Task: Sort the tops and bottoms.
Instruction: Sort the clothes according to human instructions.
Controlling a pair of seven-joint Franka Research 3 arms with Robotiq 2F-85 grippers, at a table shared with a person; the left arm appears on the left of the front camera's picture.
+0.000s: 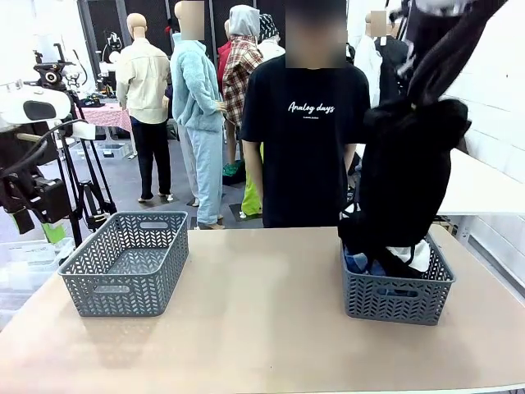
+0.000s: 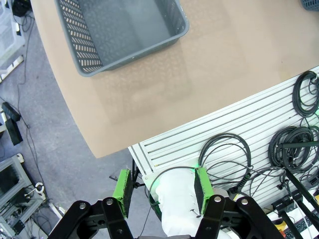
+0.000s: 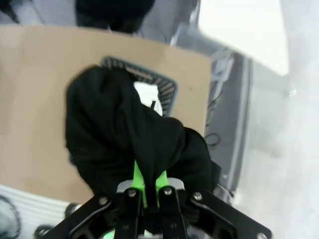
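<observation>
- Front view: a black garment hangs high over the table's right side, stretched up toward the picture's top right corner, its lower end trailing into the right-hand grey basket. Inside that basket, a blue denim piece peeks out at the left wall and a white piece lies at the right. A second grey basket sits near the table's left edge. A person in a black printed T-shirt stands at the far edge of the table.
- Left wrist view: the left gripper hangs off the table's edge over a slotted aluminium panel with coiled black cables; its green pads stand apart with nothing between them. The grey basket lies at the top, on the table.
- Right wrist view: the right gripper is pinched tight on the black garment, green pads pressed together around a bunch of cloth. The fabric drapes down over the basket near the table's corner, white piece showing beneath.
</observation>
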